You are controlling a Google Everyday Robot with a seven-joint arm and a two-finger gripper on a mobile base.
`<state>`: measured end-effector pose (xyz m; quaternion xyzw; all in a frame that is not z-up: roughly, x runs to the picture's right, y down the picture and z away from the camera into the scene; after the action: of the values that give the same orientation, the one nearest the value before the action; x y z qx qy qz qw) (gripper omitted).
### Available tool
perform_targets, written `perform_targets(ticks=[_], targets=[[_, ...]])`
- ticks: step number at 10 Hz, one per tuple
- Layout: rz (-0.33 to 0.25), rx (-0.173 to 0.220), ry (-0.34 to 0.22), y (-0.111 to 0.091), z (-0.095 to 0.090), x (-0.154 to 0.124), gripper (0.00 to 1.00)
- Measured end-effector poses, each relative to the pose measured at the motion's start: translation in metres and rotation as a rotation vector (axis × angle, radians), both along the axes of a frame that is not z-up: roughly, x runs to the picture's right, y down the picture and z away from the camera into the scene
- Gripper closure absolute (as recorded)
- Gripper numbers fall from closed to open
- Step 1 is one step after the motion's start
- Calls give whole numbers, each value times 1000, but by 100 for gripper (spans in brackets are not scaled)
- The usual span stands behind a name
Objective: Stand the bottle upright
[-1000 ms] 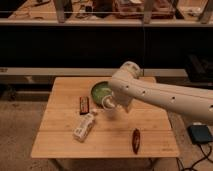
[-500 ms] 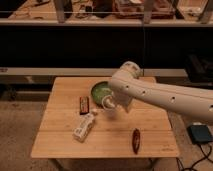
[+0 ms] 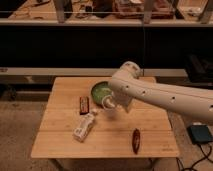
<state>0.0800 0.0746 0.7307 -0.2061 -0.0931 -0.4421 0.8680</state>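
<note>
The small see-through plastic bottle with a white cap [image 3: 85, 126] lies on its side on the light wooden table [image 3: 60, 145]. A flat dark bar [image 3: 84, 104] lies just behind it. The robot's gripper [image 3: 109, 103] hangs beside the round green bowl [image 3: 99, 90], apart from the bottle. I cannot tell if it is squeezed or loose.

You have one table [image 3: 60, 145] with four loose things on it: one bottle [image 3: 85, 126], one dark bar [image 3: 84, 104], one green bowl [image 3: 99, 90] and one dark reddish oblong piece [image 3: 135, 140]. Add one arm [image 3: 165, 95] and one gripper [image 3: 112, 104] — it hangs over the table, just beside the bowl.
</note>
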Motion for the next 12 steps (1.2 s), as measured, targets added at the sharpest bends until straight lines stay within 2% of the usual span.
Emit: perform_targets(ticks=[2, 3, 6, 7, 12], targets=[[0, 0, 0, 0, 0, 0, 37], [-24, -3, -17, 0, -1, -10, 37], [-147, -36, -175, 13, -19, -102, 37], [-170, -35, -206, 14, -23, -121, 37], [-172, -34, -207, 13, -24, -121, 37]])
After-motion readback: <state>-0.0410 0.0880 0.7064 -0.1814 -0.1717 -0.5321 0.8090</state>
